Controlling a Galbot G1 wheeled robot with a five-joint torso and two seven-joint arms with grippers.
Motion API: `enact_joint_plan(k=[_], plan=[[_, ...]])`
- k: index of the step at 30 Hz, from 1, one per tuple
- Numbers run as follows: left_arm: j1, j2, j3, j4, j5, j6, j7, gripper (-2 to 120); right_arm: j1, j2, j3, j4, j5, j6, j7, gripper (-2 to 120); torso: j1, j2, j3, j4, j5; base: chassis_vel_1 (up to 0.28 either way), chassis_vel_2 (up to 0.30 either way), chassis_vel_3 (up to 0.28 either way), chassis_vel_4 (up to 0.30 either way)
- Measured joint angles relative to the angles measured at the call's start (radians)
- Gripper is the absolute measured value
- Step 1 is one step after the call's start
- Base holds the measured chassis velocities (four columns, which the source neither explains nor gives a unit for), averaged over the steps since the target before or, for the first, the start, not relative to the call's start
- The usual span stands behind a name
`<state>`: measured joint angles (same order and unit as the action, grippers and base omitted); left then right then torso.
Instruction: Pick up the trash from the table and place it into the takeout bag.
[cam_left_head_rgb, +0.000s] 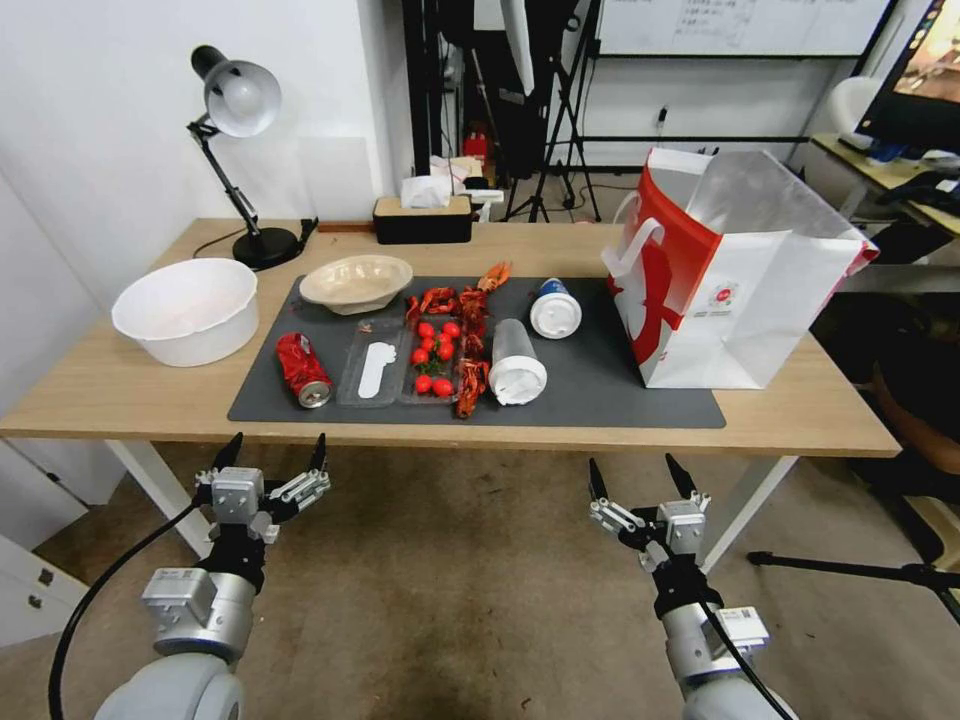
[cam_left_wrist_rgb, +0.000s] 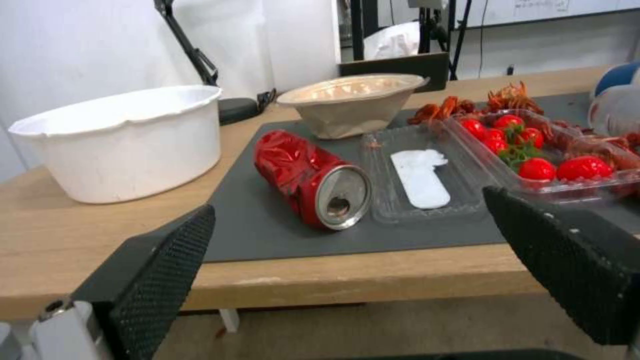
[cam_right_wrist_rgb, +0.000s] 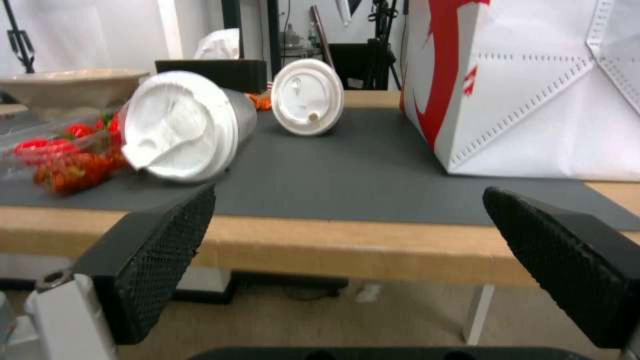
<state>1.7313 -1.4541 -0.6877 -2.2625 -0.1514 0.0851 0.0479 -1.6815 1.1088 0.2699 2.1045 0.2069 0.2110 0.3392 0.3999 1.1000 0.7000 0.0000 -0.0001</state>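
Trash lies on the dark mat (cam_left_head_rgb: 600, 392) of the table (cam_left_head_rgb: 120, 392): a crushed red can (cam_left_head_rgb: 302, 369) (cam_left_wrist_rgb: 312, 178), a shallow beige bowl (cam_left_head_rgb: 356, 281) (cam_left_wrist_rgb: 353, 102), a clear tray of tomatoes and crayfish shells (cam_left_head_rgb: 437, 358), and two white-lidded cups on their sides (cam_left_head_rgb: 515, 364) (cam_left_head_rgb: 555, 308) (cam_right_wrist_rgb: 183, 125) (cam_right_wrist_rgb: 307, 97). The takeout bag (cam_left_head_rgb: 730, 290) (cam_right_wrist_rgb: 533, 100) stands open at the mat's right end. My left gripper (cam_left_head_rgb: 278, 442) is held open in front of the table's front edge, facing the can. My right gripper (cam_left_head_rgb: 632, 464) is open too, low in front of the cups.
A white basin (cam_left_head_rgb: 187, 308) sits on the table's left end, with a desk lamp (cam_left_head_rgb: 238, 100) and a black tissue box (cam_left_head_rgb: 422, 215) along the back edge. A clear lid (cam_left_head_rgb: 372, 372) holding a flat white piece lies beside the can. Tripod legs (cam_left_head_rgb: 860, 570) cross the floor at right.
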Motion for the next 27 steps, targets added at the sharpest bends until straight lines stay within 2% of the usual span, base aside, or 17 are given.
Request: enact_joint_plan(k=[9, 11, 16, 18, 27], plan=[[-0.003, 0.009, -0.007, 0.031, -0.023, -0.026, 0.005, 100, 0.140, 0.002, -0.076, 0.036, 0.043, -0.129, 0.091, 100, 0.000, 0.000, 0.000, 0.0000, 0.0001, 0.000, 0.000, 0.000, 0.000], [-0.007, 0.011, -0.011, 0.043, -0.032, -0.038, 0.016, 100, 0.237, -0.001, -0.105, 0.036, 0.099, -0.199, 0.124, 100, 0.000, 0.000, 0.000, -0.0001, -0.0001, 0.000, 0.000, 0.000, 0.000], [-0.008, 0.011, -0.014, 0.048, -0.033, -0.044, 0.028, 100, 0.350, -0.005, -0.146, 0.018, 0.178, -0.263, 0.147, 100, 0.000, 0.000, 0.000, -0.0001, -0.0002, 0.000, 0.000, 0.000, 0.000], [-0.010, 0.006, -0.015, 0.049, -0.033, -0.044, 0.032, 100, 0.462, -0.006, -0.211, -0.016, 0.251, -0.316, 0.169, 100, 0.000, 0.000, 0.000, 0.0000, 0.0000, 0.000, 0.000, 0.000, 0.000], [-0.007, -0.007, -0.023, 0.054, -0.029, -0.045, 0.034, 100, 0.645, 0.028, -0.329, -0.113, 0.322, -0.360, 0.199, 100, 0.000, 0.000, 0.000, 0.0001, 0.0000, 0.000, 0.000, 0.000, 0.000]])
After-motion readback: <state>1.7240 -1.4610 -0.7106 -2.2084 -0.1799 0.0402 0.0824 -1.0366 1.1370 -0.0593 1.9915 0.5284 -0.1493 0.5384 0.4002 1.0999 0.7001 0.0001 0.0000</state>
